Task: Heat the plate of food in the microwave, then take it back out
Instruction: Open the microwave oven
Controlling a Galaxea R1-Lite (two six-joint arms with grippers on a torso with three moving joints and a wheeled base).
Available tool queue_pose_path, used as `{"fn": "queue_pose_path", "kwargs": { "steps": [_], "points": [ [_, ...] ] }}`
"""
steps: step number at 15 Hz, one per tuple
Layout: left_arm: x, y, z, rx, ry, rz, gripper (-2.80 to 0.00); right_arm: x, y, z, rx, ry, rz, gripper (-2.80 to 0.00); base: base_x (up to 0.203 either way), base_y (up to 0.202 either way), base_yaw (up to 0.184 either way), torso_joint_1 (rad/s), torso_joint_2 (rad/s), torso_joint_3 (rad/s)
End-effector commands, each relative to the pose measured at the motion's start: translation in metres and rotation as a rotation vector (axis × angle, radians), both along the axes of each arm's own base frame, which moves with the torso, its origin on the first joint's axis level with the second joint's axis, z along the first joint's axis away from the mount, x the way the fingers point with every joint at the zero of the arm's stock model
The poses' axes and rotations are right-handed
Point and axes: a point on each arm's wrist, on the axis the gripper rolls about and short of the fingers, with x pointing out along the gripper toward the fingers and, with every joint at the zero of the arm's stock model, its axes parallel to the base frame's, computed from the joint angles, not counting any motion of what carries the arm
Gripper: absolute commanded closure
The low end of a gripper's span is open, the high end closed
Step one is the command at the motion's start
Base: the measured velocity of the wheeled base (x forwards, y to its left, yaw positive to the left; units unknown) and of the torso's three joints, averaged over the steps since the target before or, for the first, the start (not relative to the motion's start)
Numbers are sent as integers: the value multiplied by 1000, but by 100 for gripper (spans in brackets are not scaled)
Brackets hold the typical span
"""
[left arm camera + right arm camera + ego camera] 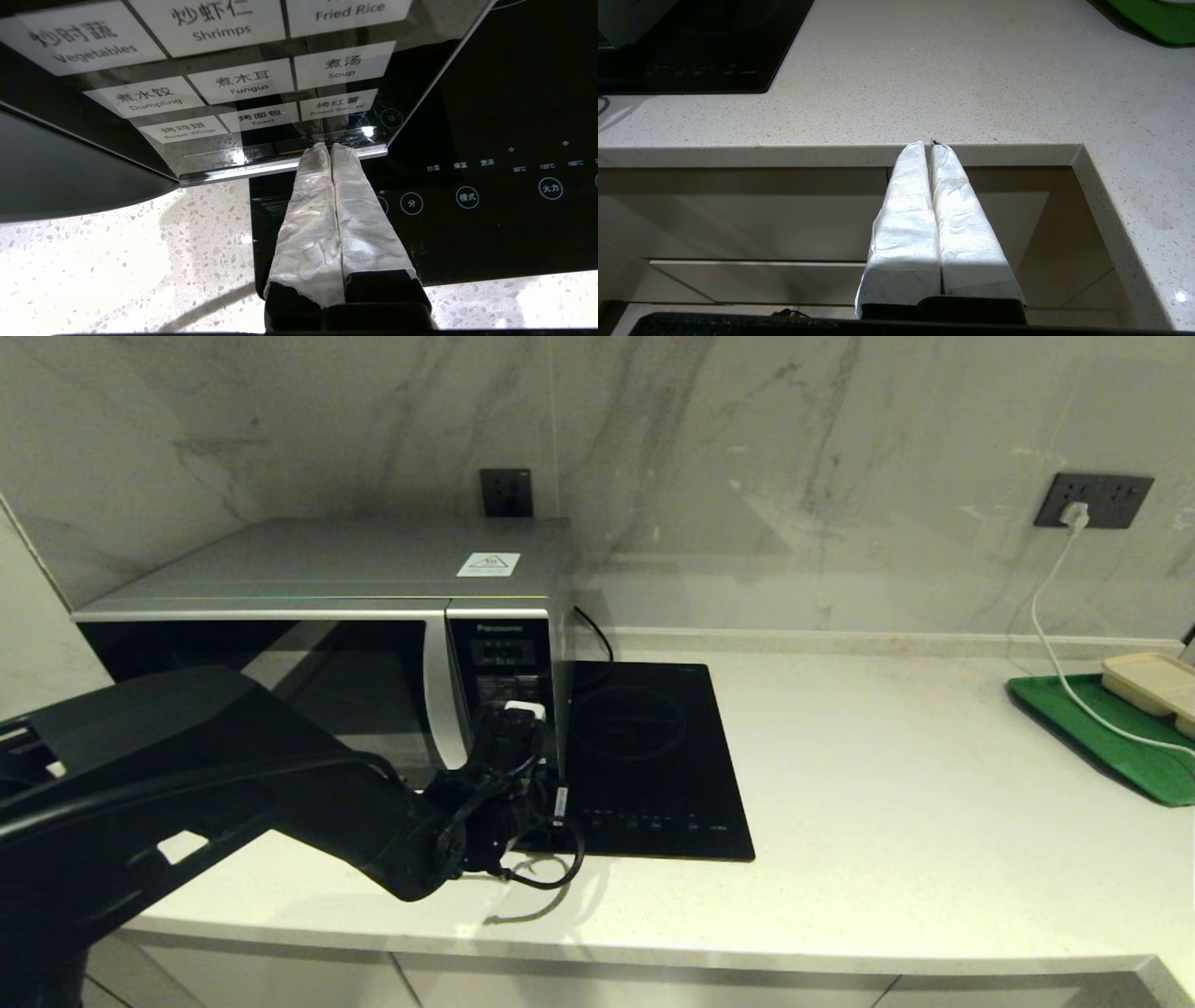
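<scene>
The microwave (345, 644) stands at the back left of the counter (887, 784), door closed, its dark glass showing only reflections; the plate of food is not visible in any view, and whether it sits inside cannot be told. The left gripper (523, 717) is at the lower end of the keypad panel (504, 677), its taped fingers (322, 196) pressed together, holding nothing, tips at the bottom edge of the panel. The right gripper (930, 144) hangs below the front counter edge, fingers likewise together and empty. Judged from its build, the microwave is heavy and rigid and will not shift under a light press; the door looks best taken by the curved silver handle strip (437, 686), and the glass panel is smooth and likely slippery. Legible writing: "Panasonic" above the display; keypad labels reading Vegetables, Shrimps, Fried Rice, Dumpling, Fungus, Soup, Roast Wings, Toast. A black induction cooktop (653, 756) lies just beside the microwave; a green tray (1111, 737) sits far right.
</scene>
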Motion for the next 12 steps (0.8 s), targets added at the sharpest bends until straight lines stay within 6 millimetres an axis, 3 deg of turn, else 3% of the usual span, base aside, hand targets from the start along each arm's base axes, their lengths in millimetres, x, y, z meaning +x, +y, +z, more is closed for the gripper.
{"fn": "queue_pose_path", "kwargs": {
  "steps": [1,7,10,12],
  "points": [
    [-1,1,0,-3,-8,2,0,0,0,0,0,2,0,0,0,0,0,0,0,0],
    [-10,4,7,-7,-15,-4,0,0,0,0,-1,2,1,0,0,0,0,0,0,0],
    [-36,6,2,11,37,-52,0,0,0,0,0,2,0,0,0,0,0,0,0,0],
    [-64,10,10,11,59,-107,0,0,0,0,0,2,0,0,0,0,0,0,0,0]
  ]
}}
